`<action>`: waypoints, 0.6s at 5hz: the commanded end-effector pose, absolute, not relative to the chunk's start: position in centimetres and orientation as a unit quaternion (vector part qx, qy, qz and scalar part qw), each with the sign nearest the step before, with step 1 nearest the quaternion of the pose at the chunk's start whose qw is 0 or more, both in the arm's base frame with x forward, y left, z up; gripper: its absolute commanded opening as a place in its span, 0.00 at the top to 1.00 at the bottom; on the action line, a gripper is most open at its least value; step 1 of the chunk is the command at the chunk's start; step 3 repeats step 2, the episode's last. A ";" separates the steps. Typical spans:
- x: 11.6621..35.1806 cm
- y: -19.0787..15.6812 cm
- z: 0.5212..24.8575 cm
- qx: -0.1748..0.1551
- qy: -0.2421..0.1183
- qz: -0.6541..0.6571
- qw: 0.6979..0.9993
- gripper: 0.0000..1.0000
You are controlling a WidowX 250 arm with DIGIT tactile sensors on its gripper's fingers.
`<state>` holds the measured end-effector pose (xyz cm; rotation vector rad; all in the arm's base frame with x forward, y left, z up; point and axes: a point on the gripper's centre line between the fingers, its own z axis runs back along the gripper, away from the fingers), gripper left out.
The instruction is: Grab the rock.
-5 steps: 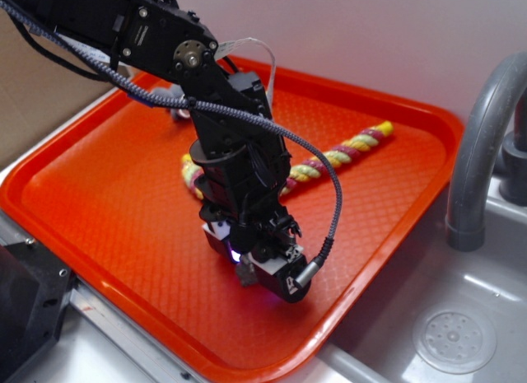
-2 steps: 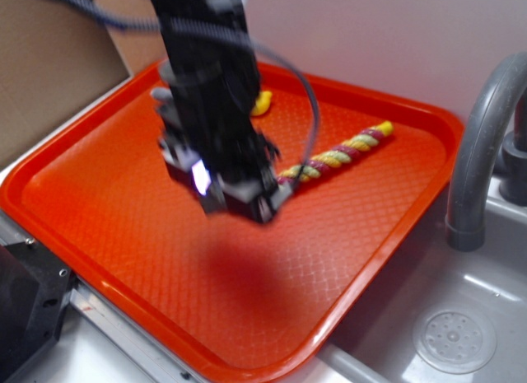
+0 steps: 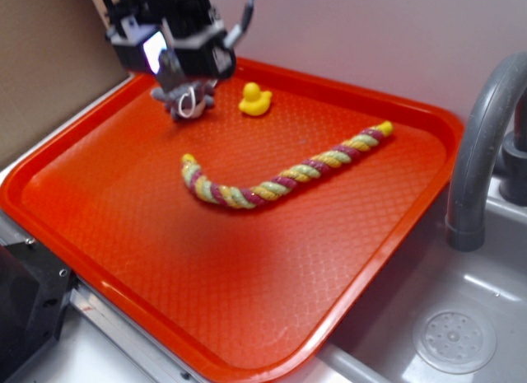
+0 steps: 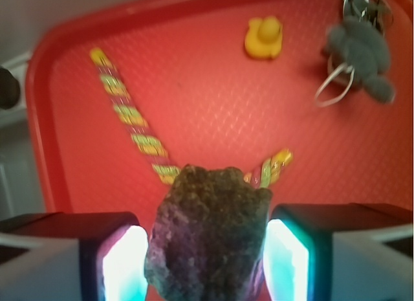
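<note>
Two views, and the wrist one settles it: the rock (image 4: 210,233) sits bottom centre of the frame, pinched between the jaws, one lit pad tight against each flank. It's lumpy and pitted, so I'd guess the pads grip well, and squeezing it across the middle looks like the sane way to stop it rolling out.

From the exterior view the gripper (image 3: 174,58) hangs in the upper left of the frame, up off the orange tray (image 3: 354,268) and above the grey plush toy (image 3: 183,101) with its keyring. The rock itself is hard to make out from there. The yellow duck (image 3: 254,100) sits just right of the plush, and the twisted rope (image 3: 284,177) runs across mid-tray, well apart from the arm.

Grab looks done to me, just don't drop it.
</note>
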<state>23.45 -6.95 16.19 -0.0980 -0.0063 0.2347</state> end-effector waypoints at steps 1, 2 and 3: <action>23.6 -5.3 21.4 -0.074 -0.074 0.130 0.986 1.00; 23.5 -5.9 20.7 -0.067 -0.075 0.121 0.988 1.00; 23.5 -5.9 20.7 -0.067 -0.075 0.121 0.988 1.00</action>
